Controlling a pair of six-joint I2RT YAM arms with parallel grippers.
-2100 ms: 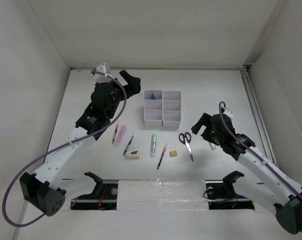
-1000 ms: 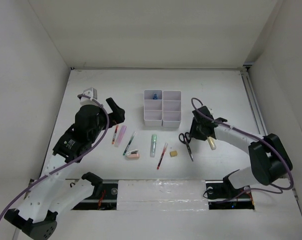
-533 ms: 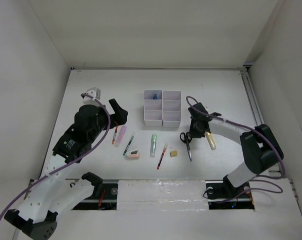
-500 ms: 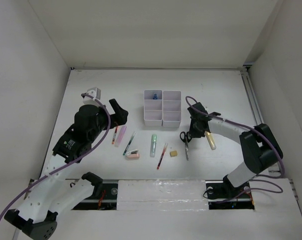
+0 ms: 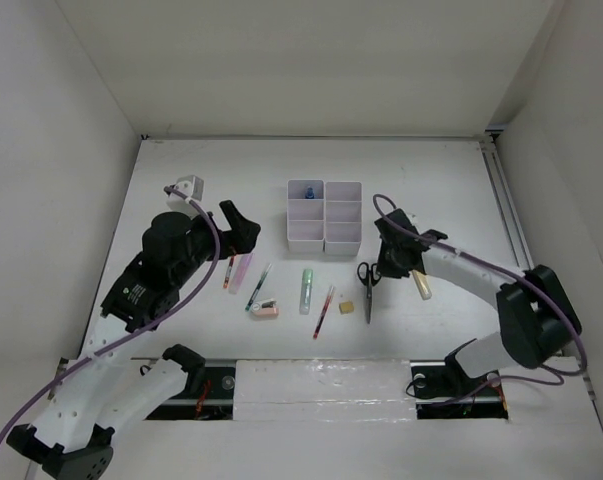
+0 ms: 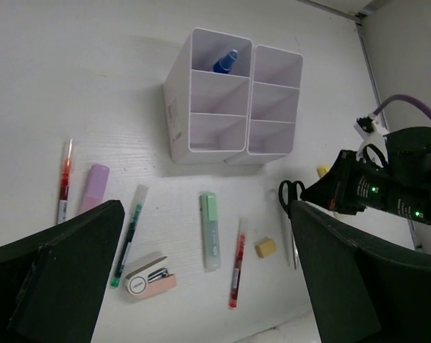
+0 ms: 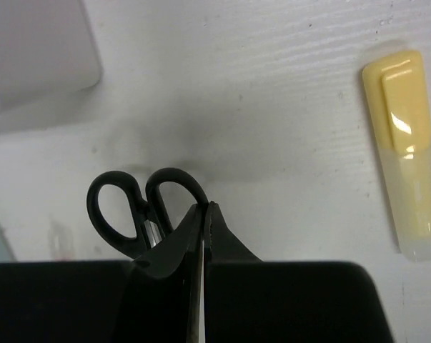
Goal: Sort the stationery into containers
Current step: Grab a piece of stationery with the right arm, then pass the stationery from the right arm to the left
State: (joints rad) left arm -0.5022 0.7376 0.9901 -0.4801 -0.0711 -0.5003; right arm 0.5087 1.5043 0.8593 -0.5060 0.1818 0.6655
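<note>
Right wrist view: the right claw [image 7: 203, 209], pressed together, sits at the rim of the black scissors [image 7: 142, 206] handle loop on the white surface [image 7: 272, 107]; from above, the scissors run 12 to 6, handles at 12, with the organiser [image 5: 325, 215] at 11 o'clock and the left claw [image 5: 239, 222] spread wide, farther off

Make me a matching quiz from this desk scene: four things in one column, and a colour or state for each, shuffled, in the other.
Column one:
1. stapler
2. tube in the organiser
3. marker right of the scissors
4. left gripper

Column two:
A. yellow
B. open
C. pink
D. blue cap

Pairs: 1-C, 2-D, 3-A, 4-B
</note>
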